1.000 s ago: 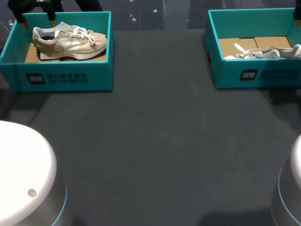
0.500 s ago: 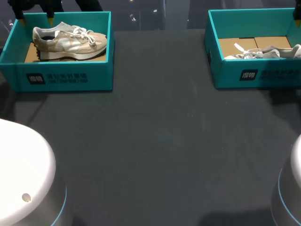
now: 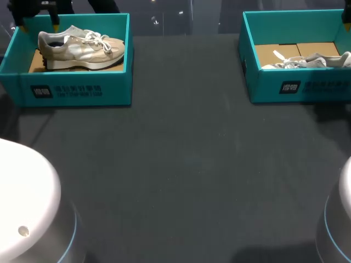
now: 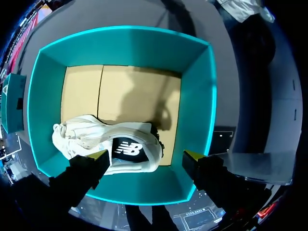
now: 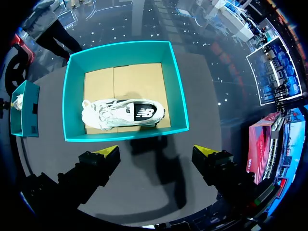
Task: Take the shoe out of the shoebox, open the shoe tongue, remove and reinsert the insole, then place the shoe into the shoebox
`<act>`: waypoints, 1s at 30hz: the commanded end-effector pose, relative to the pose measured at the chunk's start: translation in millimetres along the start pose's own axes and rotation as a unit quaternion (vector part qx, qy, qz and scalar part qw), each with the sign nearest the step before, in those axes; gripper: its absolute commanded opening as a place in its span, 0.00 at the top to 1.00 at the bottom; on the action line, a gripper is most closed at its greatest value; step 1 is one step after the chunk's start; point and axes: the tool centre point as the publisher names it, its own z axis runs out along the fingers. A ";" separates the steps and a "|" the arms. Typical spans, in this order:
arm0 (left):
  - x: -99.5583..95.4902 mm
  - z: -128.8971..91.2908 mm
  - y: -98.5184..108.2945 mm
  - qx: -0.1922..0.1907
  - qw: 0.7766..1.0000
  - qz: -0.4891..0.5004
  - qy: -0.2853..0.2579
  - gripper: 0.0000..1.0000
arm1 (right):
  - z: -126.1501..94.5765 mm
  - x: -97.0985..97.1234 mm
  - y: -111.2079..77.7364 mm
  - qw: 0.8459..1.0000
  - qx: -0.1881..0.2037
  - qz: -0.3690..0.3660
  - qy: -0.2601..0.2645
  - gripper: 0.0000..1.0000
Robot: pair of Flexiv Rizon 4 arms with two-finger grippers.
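1. Teal left shoebox (image 3: 77,90) on the dark tabletop (image 3: 186,164), head view: a beige shoe (image 3: 82,46) stands on its sole inside, on cardboard; the right shoebox (image 3: 299,87) holds a white shoe (image 3: 307,60)
2. Left wrist view: left gripper (image 4: 145,156) released, fingers spread wide above the left shoebox, the beige shoe's rear half showing between them
3. Right wrist view: right gripper (image 5: 156,150) released, over the tabletop just beside the right shoebox, the white shoe inside ahead of it

Our left tool (image 4: 145,156) hangs above the far left corner of the worktop (image 3: 186,164), pointing straight down, its two yellow-tipped fingers spread wide apart. Our right tool (image 5: 156,150) hangs higher above the far right corner, likewise pointing down, fingers spread wide.
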 end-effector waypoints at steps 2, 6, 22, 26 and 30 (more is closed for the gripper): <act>-0.4 17.3 16.7 0.013 1.000 -0.003 0.006 0.00 | -0.1 0.1 -0.7 1.000 0.000 0.000 -0.001 0.00; 0.2 25.5 21.8 0.020 1.000 -0.004 0.010 0.07 | -0.1 0.1 -0.7 1.000 0.000 0.000 -0.001 0.00; 7.0 56.0 21.8 0.036 0.999 0.002 0.016 0.20 | -0.1 0.1 -0.7 1.000 0.000 0.000 -0.001 0.00; 9.3 62.2 21.0 0.036 0.999 0.007 0.015 0.25 | -0.1 0.1 -0.7 1.000 0.000 0.000 -0.001 0.00; 11.5 68.5 19.7 0.037 0.999 0.012 0.014 0.26 | -0.1 0.1 -0.7 1.000 0.000 0.000 -0.001 0.00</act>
